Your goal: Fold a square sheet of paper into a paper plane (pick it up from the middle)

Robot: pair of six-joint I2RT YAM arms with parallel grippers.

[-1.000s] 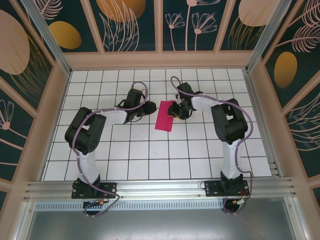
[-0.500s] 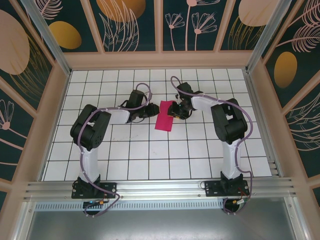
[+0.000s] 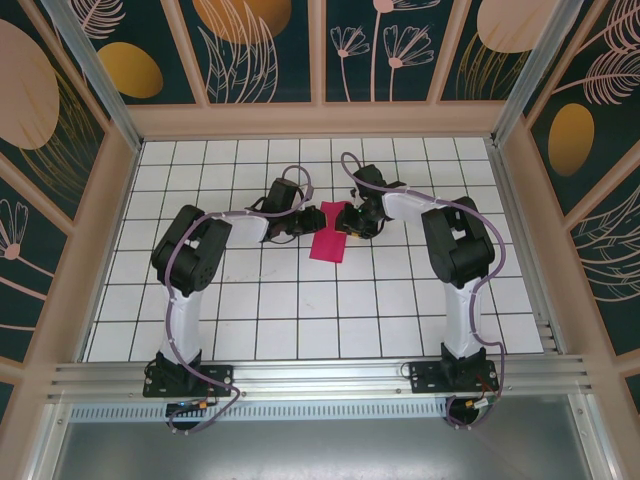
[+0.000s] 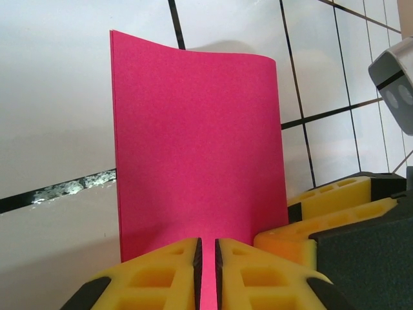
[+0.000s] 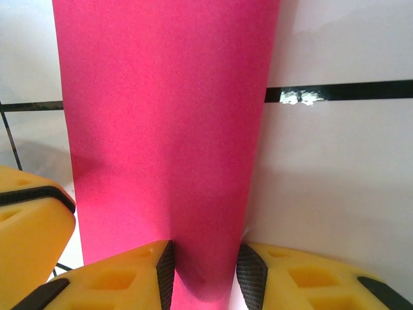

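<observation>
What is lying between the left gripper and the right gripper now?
The square sheet of paper lies between the left gripper and right gripper in the top view.

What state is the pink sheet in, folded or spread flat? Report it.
Folded. The square sheet of paper shows as a narrow doubled strip, its layered edge visible in the left wrist view, not yet a plane.

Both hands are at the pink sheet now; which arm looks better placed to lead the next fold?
Probably the left. The left hand is nearly shut just over the paper, whose far edge curls up. The right hand rests on it with a wider gap, so it suits anchoring.
</observation>
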